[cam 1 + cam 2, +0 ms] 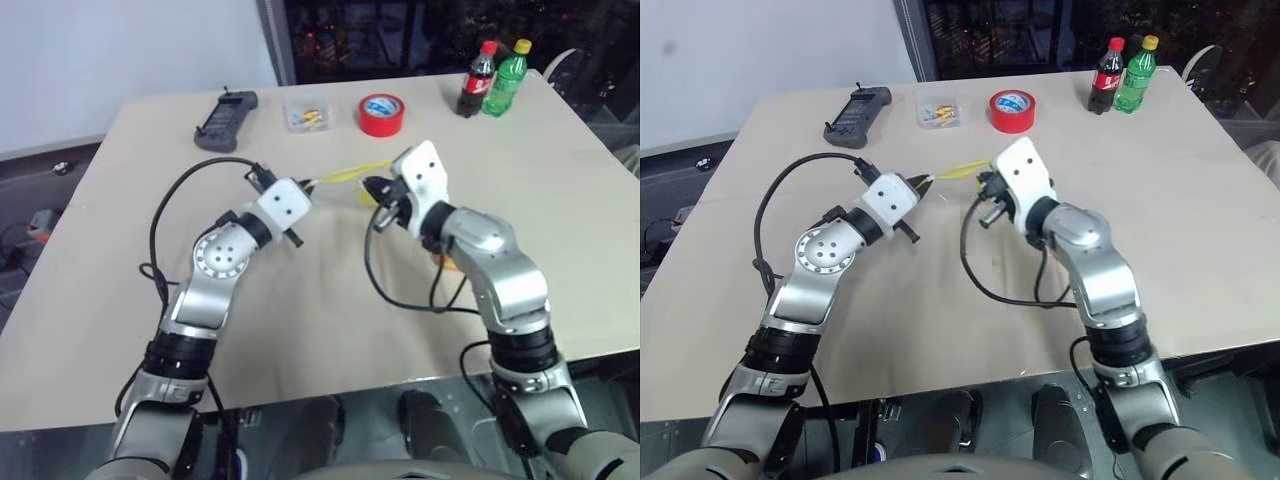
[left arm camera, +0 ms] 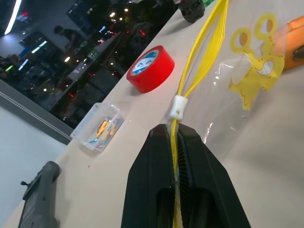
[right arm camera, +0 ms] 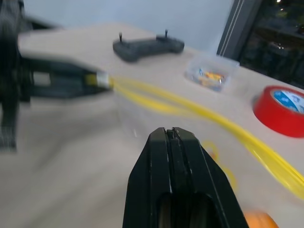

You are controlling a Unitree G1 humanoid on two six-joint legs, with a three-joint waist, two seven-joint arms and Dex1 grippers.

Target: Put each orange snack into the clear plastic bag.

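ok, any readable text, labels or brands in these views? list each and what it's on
No text reads legibly.
Cola bottle: red label, lettering too small.
Green bottle: label too small.
Red tape roll: blue-and-white core label, print blurred.
Clear plastic bag: yellow cartoon print, no words.
Dark handheld device: no markings legible.

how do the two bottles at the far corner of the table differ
The cola bottle is dark with a red cap and red label; the green bottle is see-through green with a yellow cap. The green one stands slightly taller and sits on the robot's right of the cola. Both stand upright, capped, side by side at the table's far right corner.
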